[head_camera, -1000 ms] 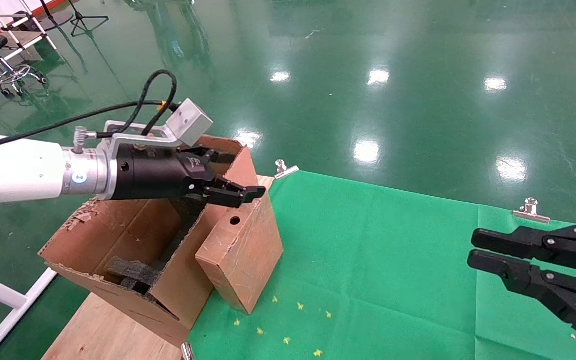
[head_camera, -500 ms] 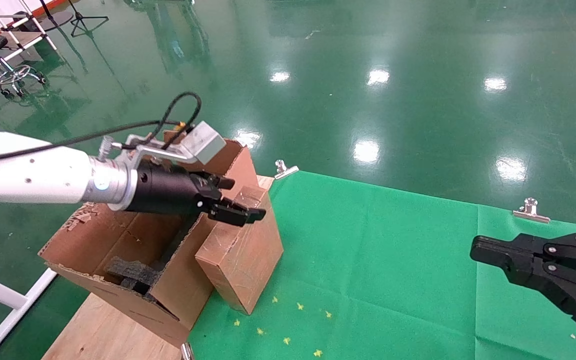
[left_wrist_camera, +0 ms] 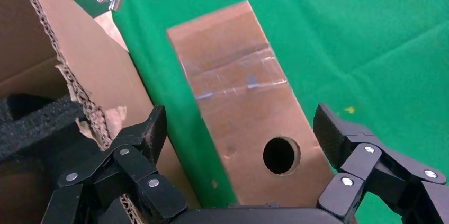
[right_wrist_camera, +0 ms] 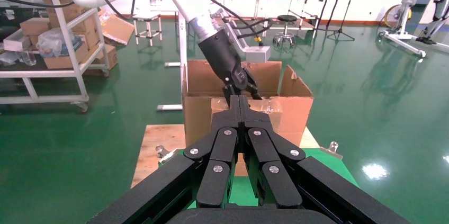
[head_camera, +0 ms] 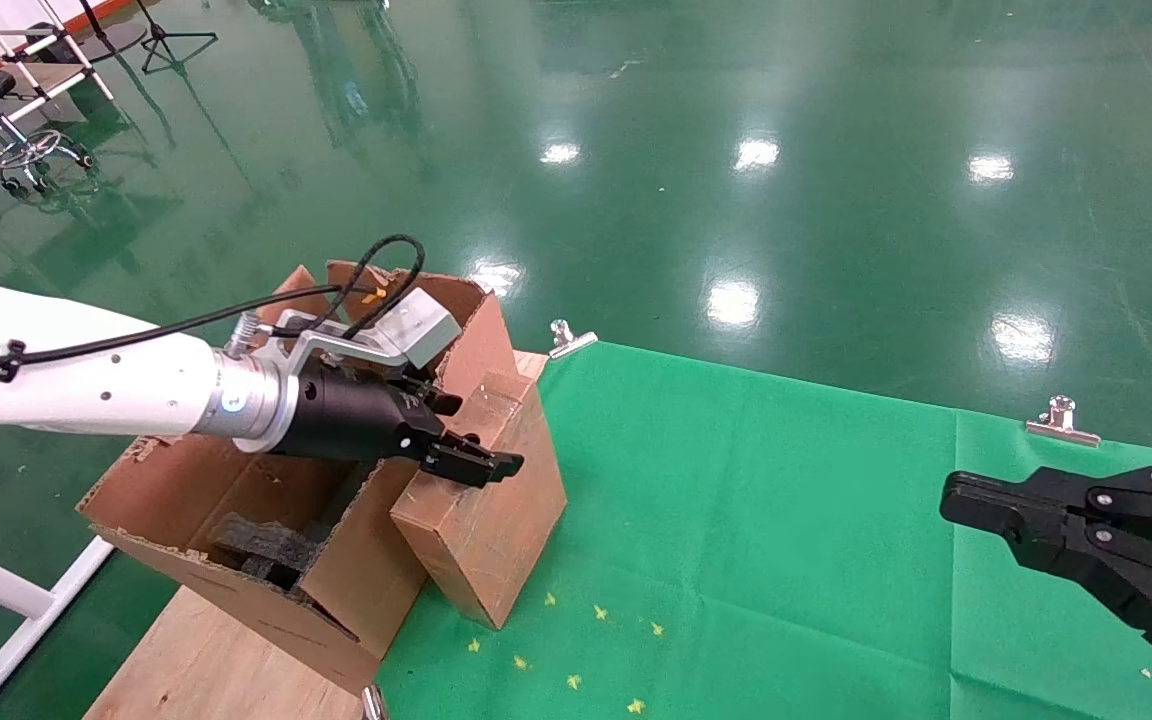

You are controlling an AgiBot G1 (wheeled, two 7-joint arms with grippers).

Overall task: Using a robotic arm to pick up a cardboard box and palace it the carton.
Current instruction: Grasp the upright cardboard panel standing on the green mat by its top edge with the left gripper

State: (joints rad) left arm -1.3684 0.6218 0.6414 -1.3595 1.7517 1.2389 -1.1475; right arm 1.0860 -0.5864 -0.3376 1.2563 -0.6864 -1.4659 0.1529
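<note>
Our left gripper (head_camera: pixel 481 462) has dropped onto the box (head_camera: pixel 484 500), fingers apart and straddling its top, so the grasp comes next. The box stands beside the carton (head_camera: pixel 336 580) at the worktop's left edge. Our right gripper (head_camera: pixel 976 510) idles, fingers together.

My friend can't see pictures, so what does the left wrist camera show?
The left pincer is open, its fingers on either side of the small cardboard box, not gripping it yet. The box stands on the green cloth beside the big carton.
</note>
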